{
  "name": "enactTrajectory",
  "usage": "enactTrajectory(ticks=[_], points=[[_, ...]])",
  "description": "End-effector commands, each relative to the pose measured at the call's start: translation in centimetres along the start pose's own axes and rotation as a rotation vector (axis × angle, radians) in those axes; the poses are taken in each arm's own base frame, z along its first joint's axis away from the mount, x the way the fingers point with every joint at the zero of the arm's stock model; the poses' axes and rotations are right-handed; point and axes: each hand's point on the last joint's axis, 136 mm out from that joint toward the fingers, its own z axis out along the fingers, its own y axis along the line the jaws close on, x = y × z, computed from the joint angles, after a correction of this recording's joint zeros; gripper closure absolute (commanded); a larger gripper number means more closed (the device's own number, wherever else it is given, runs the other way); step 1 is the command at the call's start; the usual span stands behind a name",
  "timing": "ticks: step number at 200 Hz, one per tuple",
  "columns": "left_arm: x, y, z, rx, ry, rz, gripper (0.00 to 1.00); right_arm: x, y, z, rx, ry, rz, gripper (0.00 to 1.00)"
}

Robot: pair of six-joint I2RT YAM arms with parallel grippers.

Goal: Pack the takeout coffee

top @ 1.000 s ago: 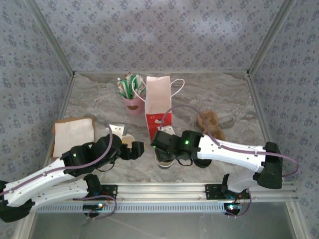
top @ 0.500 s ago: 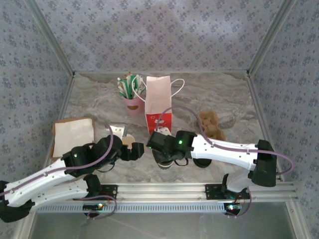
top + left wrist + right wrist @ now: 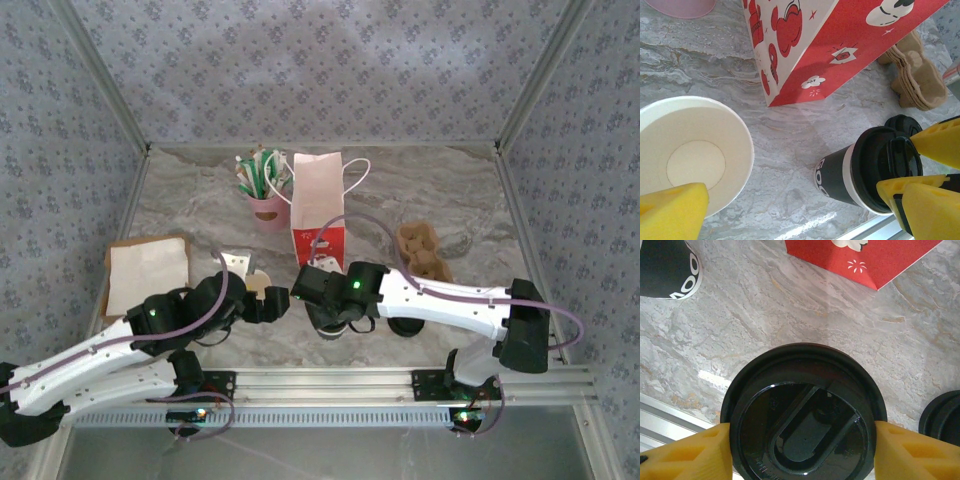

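The takeout coffee (image 3: 690, 150) is an open paper cup, cream inside, standing at the left finger of my left gripper (image 3: 790, 205). That gripper is wide open and not closed on it. From above, the cup (image 3: 257, 283) sits just beside the left gripper (image 3: 272, 300). Its dark wall (image 3: 665, 265) shows at the top left of the right wrist view. A second dark cup (image 3: 855, 172) wears a black lid (image 3: 802, 430). My right gripper (image 3: 802, 452) is shut on that lid, one yellow finger against each side. The red-and-white bag (image 3: 318, 215) stands upright just behind both cups.
A loose black lid (image 3: 405, 325) lies right of the lidded cup, with a cardboard cup carrier (image 3: 420, 250) behind it. A pink cup of sticks (image 3: 265, 205) stands left of the bag. Brown paper (image 3: 148, 272) lies at the left. The metal rail (image 3: 330, 380) runs along the near edge.
My right arm has swung slightly to the left, its gripper still on the lid. The left arm and the open cup have stayed put.
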Motion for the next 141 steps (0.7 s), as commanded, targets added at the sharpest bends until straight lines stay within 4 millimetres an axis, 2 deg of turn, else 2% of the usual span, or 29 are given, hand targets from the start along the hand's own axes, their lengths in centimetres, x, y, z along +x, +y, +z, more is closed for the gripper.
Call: enactTrajectory(ticks=[1,141], points=[[-0.29,-0.39,-0.23,0.025,-0.008,-0.015,0.00,0.11,-0.08,-0.21,0.024,0.011,-0.018,0.35],[-0.27,-0.24,-0.20,0.019,-0.010,-0.018,0.00,0.77,-0.01,0.51,0.041,0.043,-0.027,0.35]])
